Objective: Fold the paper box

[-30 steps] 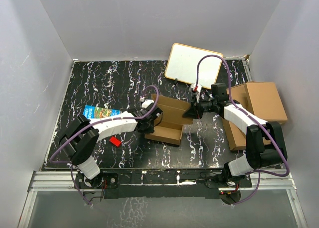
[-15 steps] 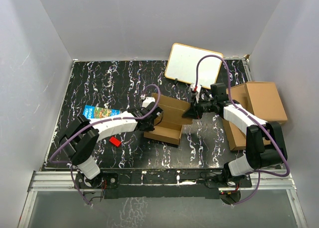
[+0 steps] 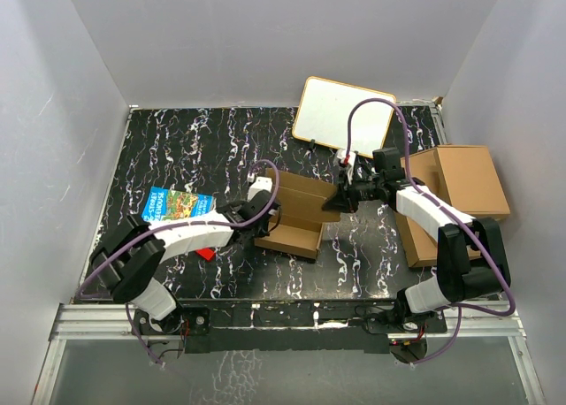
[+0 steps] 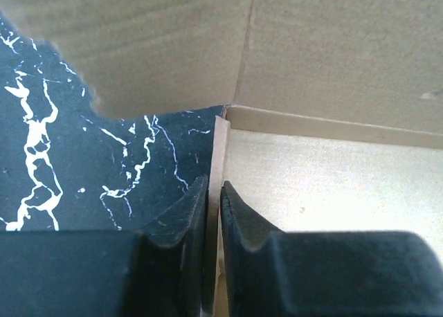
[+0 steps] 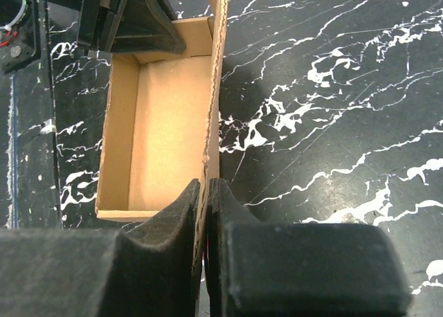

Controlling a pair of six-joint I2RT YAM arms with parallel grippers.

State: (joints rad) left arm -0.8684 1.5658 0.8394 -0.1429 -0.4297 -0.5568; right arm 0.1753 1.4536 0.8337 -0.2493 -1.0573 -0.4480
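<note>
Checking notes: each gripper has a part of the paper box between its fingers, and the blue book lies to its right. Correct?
No: the top view shows the blue book left of the paper box. The left gripper has a side wall between its fingers, and the right gripper pinches the edge of the raised lid.

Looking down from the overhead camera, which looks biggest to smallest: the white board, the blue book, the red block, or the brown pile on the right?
1. brown pile
2. white board
3. blue book
4. red block, clearly smallest, though only partly visible
</note>
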